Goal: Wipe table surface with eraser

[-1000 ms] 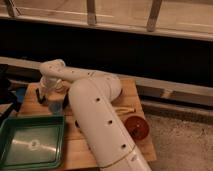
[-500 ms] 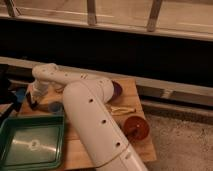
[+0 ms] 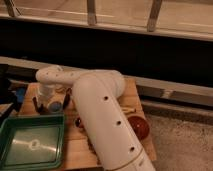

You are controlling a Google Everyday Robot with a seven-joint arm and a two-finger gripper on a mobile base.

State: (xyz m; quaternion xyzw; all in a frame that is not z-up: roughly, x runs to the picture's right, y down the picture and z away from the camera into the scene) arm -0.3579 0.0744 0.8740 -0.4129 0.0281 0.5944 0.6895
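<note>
The table surface is light brown wood and my thick white arm reaches across it from the lower right. My gripper points down at the table's back left, just behind the green tray, and it is nearly shut. The eraser is hard to make out: dark pieces show at the gripper's fingers, and something is most likely held.
A green plastic tray fills the table's front left corner. A dark red round object sits at the right edge, with pale thin sticks behind it. A blue item lies at the far left. Dark wall and railing stand behind.
The gripper swung left along the back of the tray half a second ago and has now come back to the right, staying low over the table.
</note>
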